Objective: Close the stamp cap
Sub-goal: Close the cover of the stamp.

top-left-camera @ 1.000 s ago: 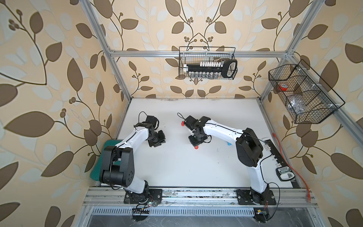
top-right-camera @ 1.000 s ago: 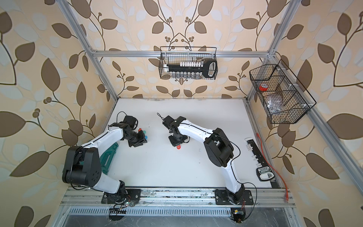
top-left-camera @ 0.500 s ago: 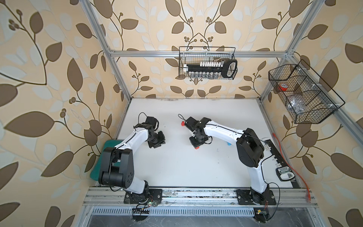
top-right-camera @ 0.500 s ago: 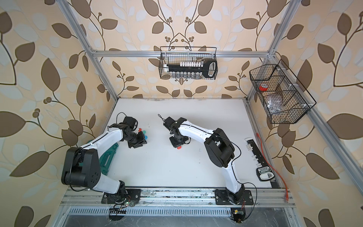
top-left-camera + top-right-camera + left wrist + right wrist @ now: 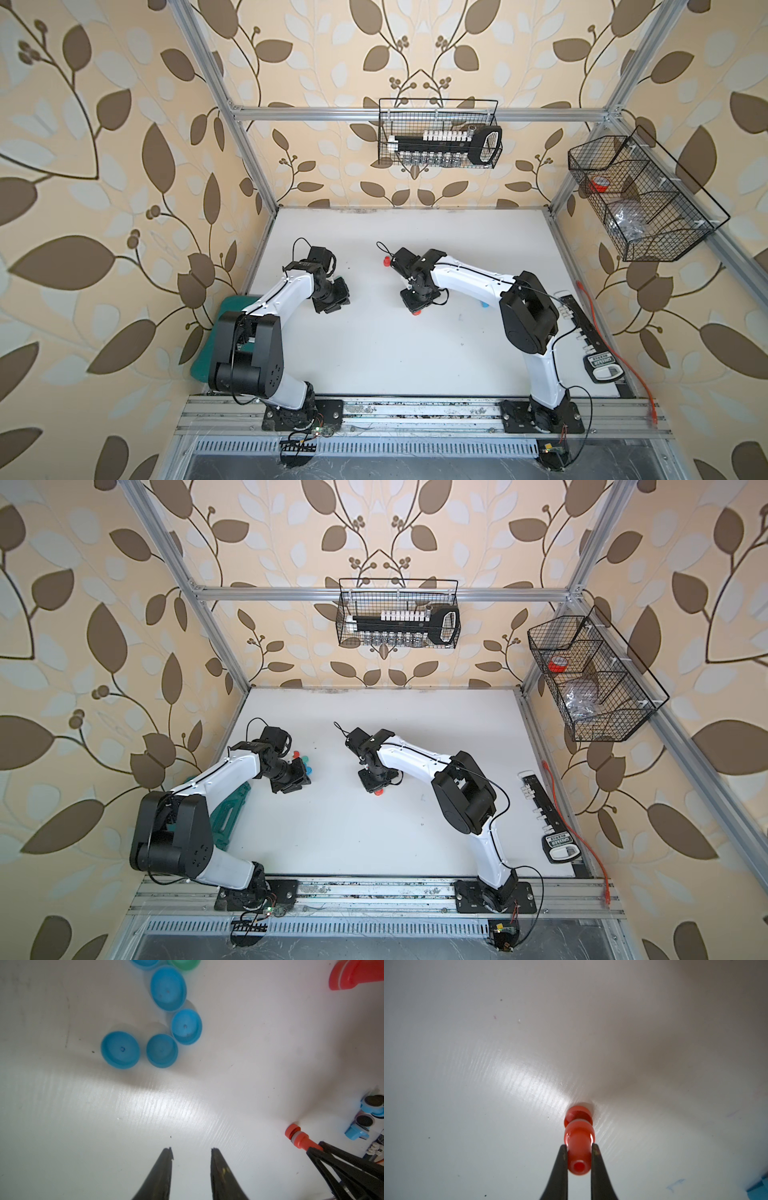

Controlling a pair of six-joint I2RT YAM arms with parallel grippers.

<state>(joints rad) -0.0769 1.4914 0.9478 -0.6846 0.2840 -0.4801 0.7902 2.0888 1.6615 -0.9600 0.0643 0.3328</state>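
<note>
Right gripper (image 5: 579, 1148) is clamped on the red stamp (image 5: 579, 1132), upright mid-table, with its cap (image 5: 577, 1114) right underneath. Looks like a straight push down. Left gripper (image 5: 191, 1150) sits off left, slightly apart and empty.

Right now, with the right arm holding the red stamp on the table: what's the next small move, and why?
The right gripper is shut on the red stamp, its cap meets the table, and a white ring shows between cap and body. Seating looks unconfirmed, so I'd probably press a touch down along the stamp's axis, holding the grip.
</note>
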